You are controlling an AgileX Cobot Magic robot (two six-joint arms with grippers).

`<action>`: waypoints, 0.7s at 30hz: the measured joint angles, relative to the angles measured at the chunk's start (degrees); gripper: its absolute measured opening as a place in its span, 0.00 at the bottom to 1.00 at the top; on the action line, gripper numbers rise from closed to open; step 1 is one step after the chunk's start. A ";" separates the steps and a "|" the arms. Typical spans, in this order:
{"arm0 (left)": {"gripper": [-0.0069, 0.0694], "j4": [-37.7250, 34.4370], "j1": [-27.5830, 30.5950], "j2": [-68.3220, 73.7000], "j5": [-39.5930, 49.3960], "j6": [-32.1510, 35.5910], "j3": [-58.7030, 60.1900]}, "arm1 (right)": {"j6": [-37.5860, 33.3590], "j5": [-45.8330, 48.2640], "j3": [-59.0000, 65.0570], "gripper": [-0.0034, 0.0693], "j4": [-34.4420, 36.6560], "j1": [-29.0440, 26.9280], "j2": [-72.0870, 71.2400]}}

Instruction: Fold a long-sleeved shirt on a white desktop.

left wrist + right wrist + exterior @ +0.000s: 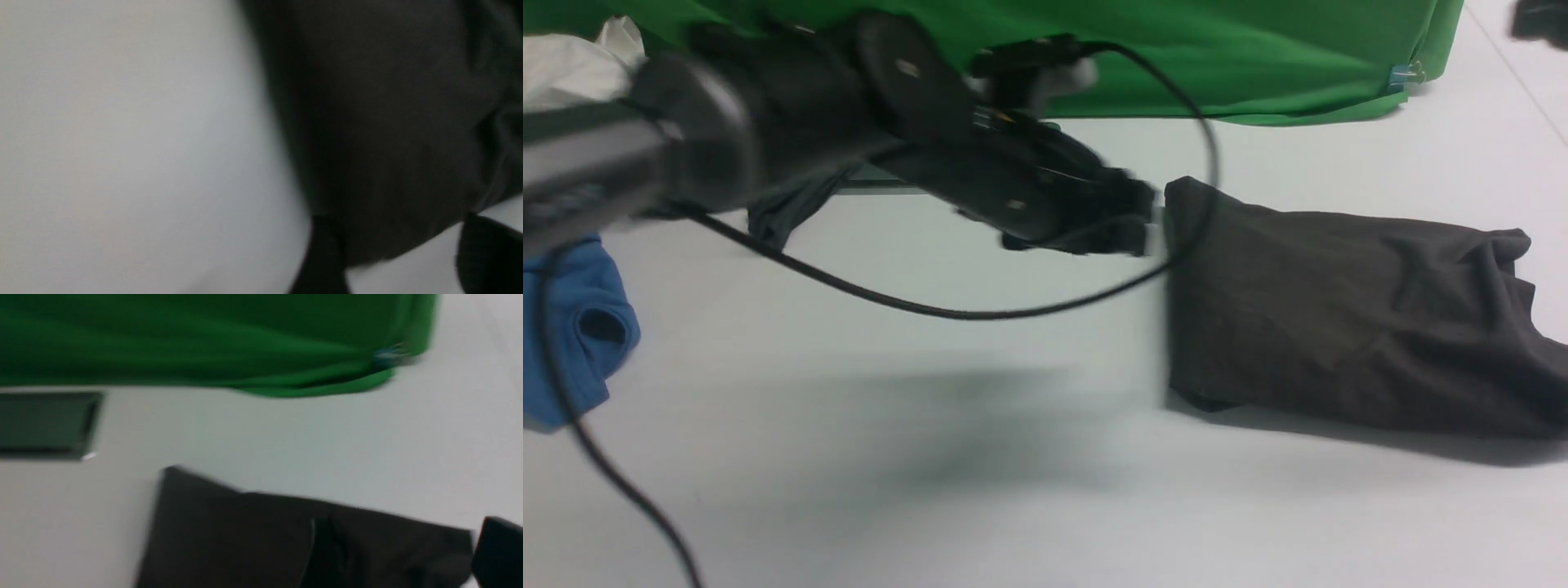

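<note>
The shirt lies folded on the worktop, long axis 9 to 3. My left end effector hangs spread and empty just off its 9 o'clock edge. My right end effector, likewise spread and empty, hovers over the cloth.

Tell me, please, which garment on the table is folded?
The dark brown shirt on the right: it lies in a squared block, while the blue garment and the grey garment on the left lie crumpled.
</note>
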 joint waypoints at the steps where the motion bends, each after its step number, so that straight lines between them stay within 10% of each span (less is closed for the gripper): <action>1: 0.83 -0.53 -0.90 1.40 -0.80 -0.06 -0.83 | 0.00 0.94 0.00 0.67 0.55 2.12 -0.46; 7: 1.00 -3.85 -2.11 14.20 1.49 -0.24 -9.18 | -2.87 6.30 0.00 0.67 0.74 14.93 -3.05; 16: 1.00 -15.27 -1.98 23.99 2.81 6.06 -15.71 | -3.29 7.43 0.00 0.67 -3.46 14.63 -7.72; 21: 0.76 -15.83 -1.76 24.85 3.39 7.59 -16.07 | -2.11 8.24 0.00 0.67 -4.47 11.73 -9.55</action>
